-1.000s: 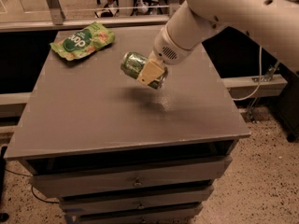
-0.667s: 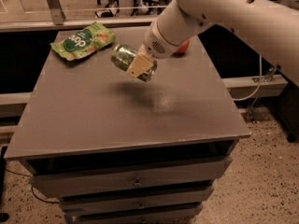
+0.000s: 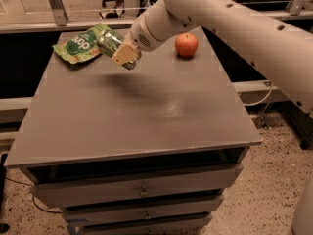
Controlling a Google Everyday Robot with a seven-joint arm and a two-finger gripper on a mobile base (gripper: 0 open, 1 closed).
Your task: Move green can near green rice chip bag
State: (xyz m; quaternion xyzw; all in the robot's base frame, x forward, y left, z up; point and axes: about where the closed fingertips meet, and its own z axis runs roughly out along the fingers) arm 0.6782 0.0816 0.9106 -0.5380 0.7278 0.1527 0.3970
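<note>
— Hand [image 3: 120, 53] state?
— Closed on the green can [image 3: 107, 39], carried clear of the surface [image 3: 146, 111], over its far end.
— And the green rice chip bag [image 3: 78, 44]?
— Flat at the far corner, right next to the can. Overlapping the bag's near edge from this angle, though possibly only just beside it.
— Long axis of the can?
— Tilted, nearly lying over. One end pointing toward the bag, the other back into the hand.
— Next move?
— Likely further left and away, then down over the bag's right end. Apple [image 3: 186, 45] well apart, no obstacle.

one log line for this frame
gripper: shut on can | can: held above table, beside bag | apple: apart | release: not yet
</note>
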